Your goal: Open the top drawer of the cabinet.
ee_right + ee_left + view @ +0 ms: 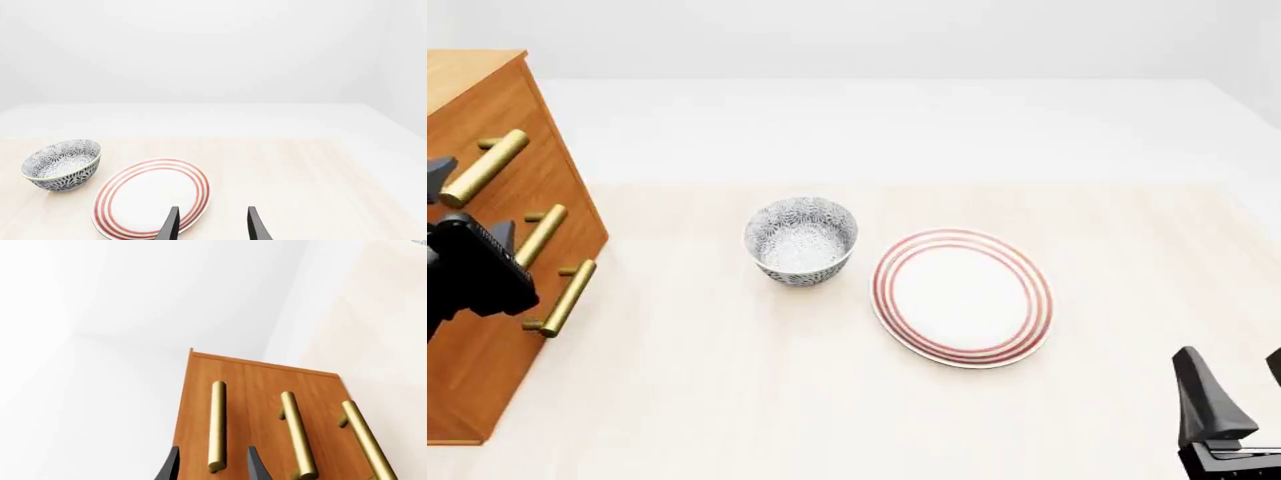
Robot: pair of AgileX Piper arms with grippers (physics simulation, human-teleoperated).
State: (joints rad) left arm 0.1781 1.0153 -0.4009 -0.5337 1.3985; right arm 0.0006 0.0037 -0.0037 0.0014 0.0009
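The cabinet (487, 250) is seen at the table's left edge, its three drawers shut. The brass handle (217, 425) of the top drawer (200, 405) is framed between the spread fingers of the left gripper (212, 466), which are not closed on it. The right gripper (212, 225) is held open and empty at the near right, close to a red-ringed plate (962, 296); a patterned bowl (801, 240) is placed just left of it.
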